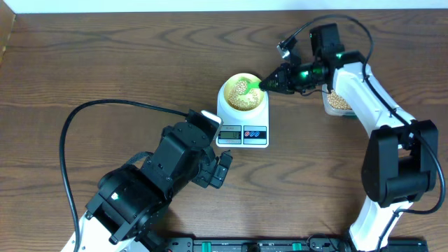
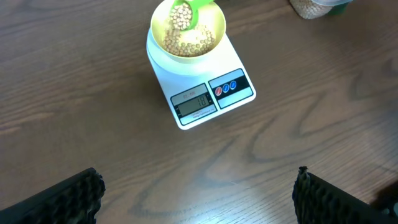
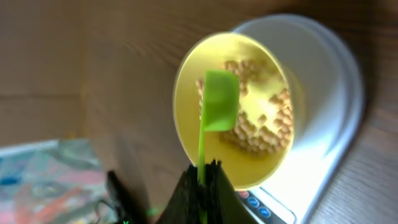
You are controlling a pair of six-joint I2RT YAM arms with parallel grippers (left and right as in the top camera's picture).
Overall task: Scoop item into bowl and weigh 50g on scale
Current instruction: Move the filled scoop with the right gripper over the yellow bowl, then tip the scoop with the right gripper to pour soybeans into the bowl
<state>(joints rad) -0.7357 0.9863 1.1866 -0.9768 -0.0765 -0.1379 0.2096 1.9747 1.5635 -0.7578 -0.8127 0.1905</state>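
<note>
Brown wooden bench [image 1: 105,63] carried the scale [image 1: 243,134], its bowl [image 1: 224,95] part-filled with beans [image 1: 241,99]. Right claw [image 1: 269,84] clenched a loaded green scoop [image 2: 196,9] above; left claw [image 2: 199,196] gaped idle. Filling, seemingly: next, tip gently, watching the display [image 2: 194,102].

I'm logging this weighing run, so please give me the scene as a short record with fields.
Scale: white digital kitchen scale on wooden table; display unreadable
Bowl: small pale-yellow round bowl on the scale, partly filled
Contents: small tan beans
Right gripper: shut on green plastic scoop, over the bowl
Left gripper: open, empty, short of the scale
Supply: clear plastic tub of beans, right of the scale
</note>
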